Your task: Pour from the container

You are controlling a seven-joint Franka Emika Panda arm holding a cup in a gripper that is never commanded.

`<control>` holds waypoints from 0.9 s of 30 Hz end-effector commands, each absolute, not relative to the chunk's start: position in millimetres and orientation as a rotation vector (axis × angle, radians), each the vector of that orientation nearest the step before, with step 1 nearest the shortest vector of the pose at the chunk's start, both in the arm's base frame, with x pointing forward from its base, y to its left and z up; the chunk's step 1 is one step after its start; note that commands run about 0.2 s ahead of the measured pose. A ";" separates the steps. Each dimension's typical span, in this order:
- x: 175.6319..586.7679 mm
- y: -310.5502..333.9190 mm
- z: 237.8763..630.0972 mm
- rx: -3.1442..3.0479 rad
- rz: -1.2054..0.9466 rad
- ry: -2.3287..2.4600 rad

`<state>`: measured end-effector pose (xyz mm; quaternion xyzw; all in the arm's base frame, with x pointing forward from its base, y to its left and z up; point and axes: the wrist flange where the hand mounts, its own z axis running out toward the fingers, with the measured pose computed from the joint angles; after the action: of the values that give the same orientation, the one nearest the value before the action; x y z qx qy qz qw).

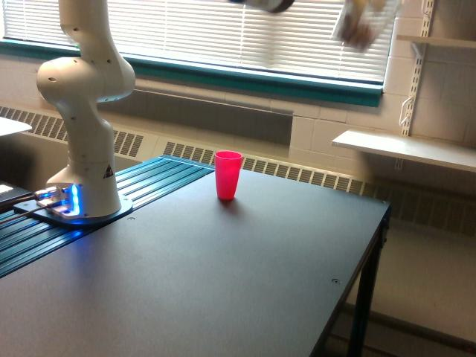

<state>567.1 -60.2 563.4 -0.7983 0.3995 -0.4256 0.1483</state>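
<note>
The container [362, 24] shows as a blurred, see-through cup high in the air at the top edge, toward the exterior view's right, tilted, with a brownish smear inside. To its left a dark rounded part of the arm's end [269, 4] pokes in at the top edge. The gripper's fingers cannot be made out in the blur, so the hold on the cup does not show. A bright pink cup [227, 175] stands upright and open-topped on the dark table [223, 282], well below and to the left of the container.
The white robot base [83, 141] with a blue light stands on ribbed blue rails [156, 178] at the left. The table's right edge [372, 253] drops to the floor. White wall shelves [405, 149] and window blinds [245, 33] lie behind.
</note>
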 end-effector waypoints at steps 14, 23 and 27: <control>470.2 9.4 490.8 -2.552 -0.683 1.284; 418.4 72.4 473.2 -2.627 -0.533 1.163; 394.9 103.8 469.2 -2.654 -0.470 1.079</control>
<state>421.3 58.7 471.8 -0.8841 0.4166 -0.1779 0.1149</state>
